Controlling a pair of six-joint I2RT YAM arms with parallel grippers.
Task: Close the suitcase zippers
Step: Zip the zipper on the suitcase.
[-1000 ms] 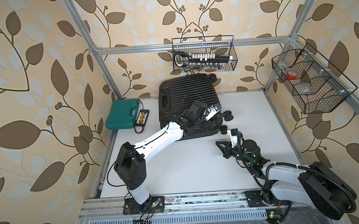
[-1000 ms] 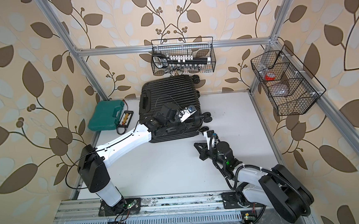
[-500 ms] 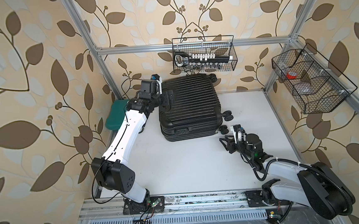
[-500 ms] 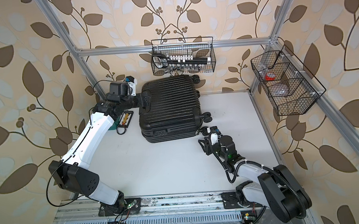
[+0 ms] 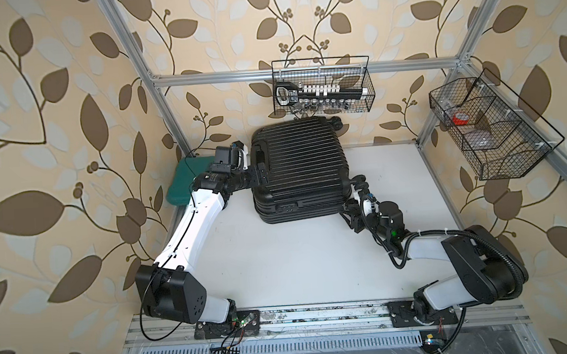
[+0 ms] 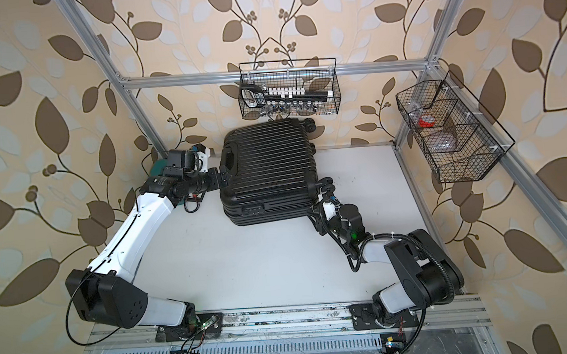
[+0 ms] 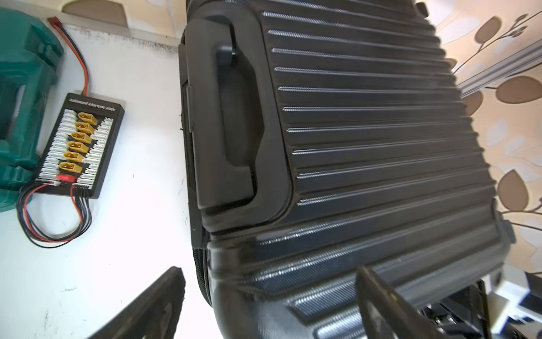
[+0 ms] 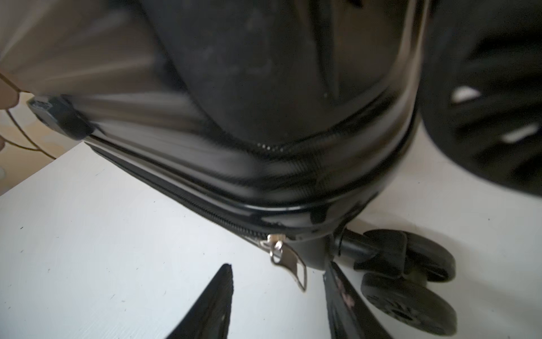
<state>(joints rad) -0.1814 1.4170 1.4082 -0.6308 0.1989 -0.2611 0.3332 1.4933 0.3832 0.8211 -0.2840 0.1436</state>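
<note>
Both top views: suitcase [image 5: 300, 169] lies flat, ribbed face up, at the back of the table [image 5: 298, 269], shell halves together. Left gripper [image 5: 260, 177] is at the suitcase's handle-side edge, probably to brace it. Right gripper [image 5: 347, 211] is at the suitcase's near corner. Teal case [image 5: 182, 188] is just off the suitcase's handle side. Wire basket [image 5: 322, 86] hangs on the wall behind the suitcase.

Left wrist: left gripper jaws spread wide and empty, one finger over the table beside the suitcase, the other over its shell corner. Carry handle [image 7: 234, 126] is clear. Charging board [image 7: 79, 143] with loose wires lies near that side, a snag risk.

Right wrist: zippers [image 8: 190, 202] run along the suitcase seam. Silvery pull tab [image 8: 289, 261] hangs at the corner, right beside the casters [image 8: 410, 264]. Right gripper jaws are parted with the tab between them, not pinched; looks lined up to grab it. The casters crowd one finger. Can't tell how much of the track is meshed.
</note>
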